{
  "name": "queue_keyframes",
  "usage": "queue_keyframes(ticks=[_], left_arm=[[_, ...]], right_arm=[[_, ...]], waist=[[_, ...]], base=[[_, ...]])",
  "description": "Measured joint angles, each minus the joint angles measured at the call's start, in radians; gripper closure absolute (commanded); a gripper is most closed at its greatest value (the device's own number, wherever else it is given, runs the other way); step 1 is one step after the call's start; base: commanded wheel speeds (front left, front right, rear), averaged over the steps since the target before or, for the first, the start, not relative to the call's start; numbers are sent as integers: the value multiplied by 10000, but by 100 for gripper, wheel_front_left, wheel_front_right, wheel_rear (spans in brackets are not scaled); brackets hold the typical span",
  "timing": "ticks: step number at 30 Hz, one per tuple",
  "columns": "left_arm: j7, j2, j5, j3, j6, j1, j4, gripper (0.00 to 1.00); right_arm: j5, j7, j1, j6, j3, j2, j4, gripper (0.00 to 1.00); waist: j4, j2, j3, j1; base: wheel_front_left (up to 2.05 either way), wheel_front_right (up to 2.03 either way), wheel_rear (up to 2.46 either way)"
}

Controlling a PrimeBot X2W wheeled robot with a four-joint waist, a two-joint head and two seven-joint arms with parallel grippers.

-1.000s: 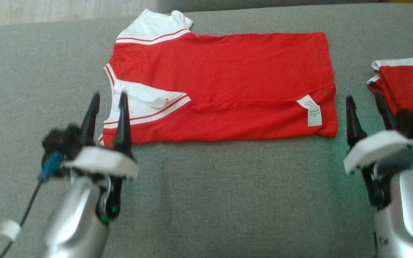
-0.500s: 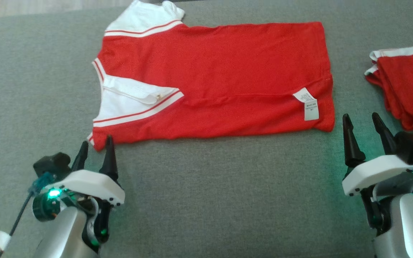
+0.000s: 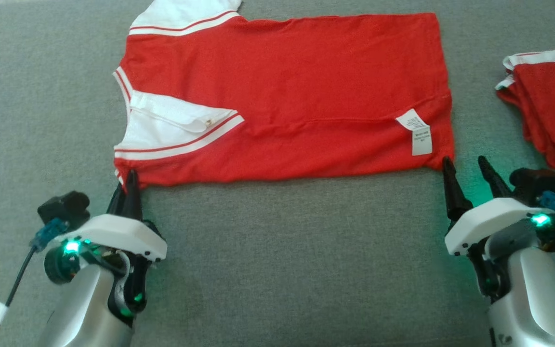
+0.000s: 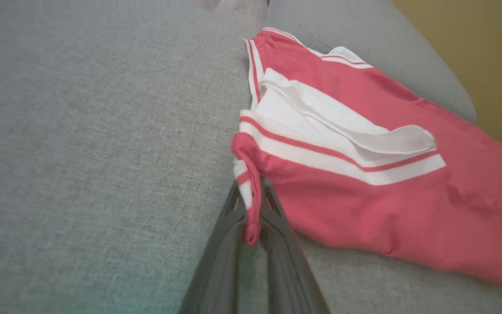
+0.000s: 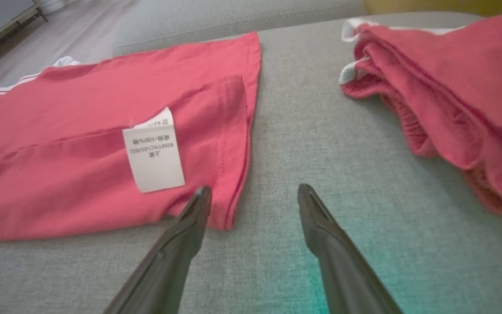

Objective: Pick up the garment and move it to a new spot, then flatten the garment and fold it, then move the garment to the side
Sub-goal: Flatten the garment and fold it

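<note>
The garment (image 3: 282,96) lies flat on the grey cushion (image 3: 282,260); its fabric is light, soft and limp, so hold it by the corners; the left claw (image 3: 125,189) is clenched on the near shoulder corner; the right claw (image 3: 464,166) stands released at the near hem corner, likely the matching hold.

A red-and-white fabric garment (image 3: 282,96) lies across the upper middle of the head view on a grey woven cushion (image 3: 282,270), with a folded red fabric pile (image 3: 547,106) apart at the right edge. The left gripper (image 3: 127,179) sits at the garment's lower left corner, the right gripper (image 3: 464,161) at its lower right corner.
</note>
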Motion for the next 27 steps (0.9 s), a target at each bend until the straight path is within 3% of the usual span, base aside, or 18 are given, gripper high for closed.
queue_keyframes(ticks=[2, 3, 4, 5, 8, 9, 10, 18, 22, 27], left_arm=[[-155, -15, 2, -19, -79, -3, -121, 100], [-224, -23, 15, -29, -82, -3, -171, 100], [-299, -23, 54, -44, -88, -3, -211, 100], [-368, -25, 96, -50, -132, -3, -274, 100], [-508, -29, 102, -86, -165, -5, -430, 100], [-552, -29, 102, -100, -171, -4, -464, 100], [-560, -29, 104, -123, -174, -5, -522, 100], [-759, 21, 207, -268, -245, 119, -1335, 100], [-704, 184, 303, -305, -159, 533, -2215, 100], [-144, 709, 418, -514, 115, 1748, -3699, 100]], right_arm=[[140, 6, -140, 0, 48, -2, 414, 0], [261, 31, -212, 0, 92, -2, 625, 6], [318, 94, -273, 0, 157, -4, 825, 24], [355, 90, -346, 0, 205, -2, 995, 51], [704, 59, -653, 0, 238, -12, 1409, 78], [706, 8, -755, 0, 238, -12, 1553, 95], [708, -44, -825, 0, 242, -12, 1687, 100], [1093, -362, -851, 0, -117, -10, 1910, 100], [980, -27, -583, 0, -359, -8, 1039, 100], [920, 1170, 682, 0, -558, -4, -652, 100]], waist=[[94, 0, 5, 0], [140, 0, 5, 0], [184, 0, 3, 0], [228, 0, -2, 0], [336, 0, -45, 0], [360, 0, -68, 0], [382, 0, -95, 0], [462, 0, -555, 0], [484, 0, -938, -1], [504, 0, -1402, -2]], base=[[0, 0, 0], [0, 0, 0], [0, 0, 0], [0, 0, 0], [0, 0, 0], [0, 0, 0], [0, 0, 0], [0, 0, 0], [0, 0, 0], [0, 0, 0]])
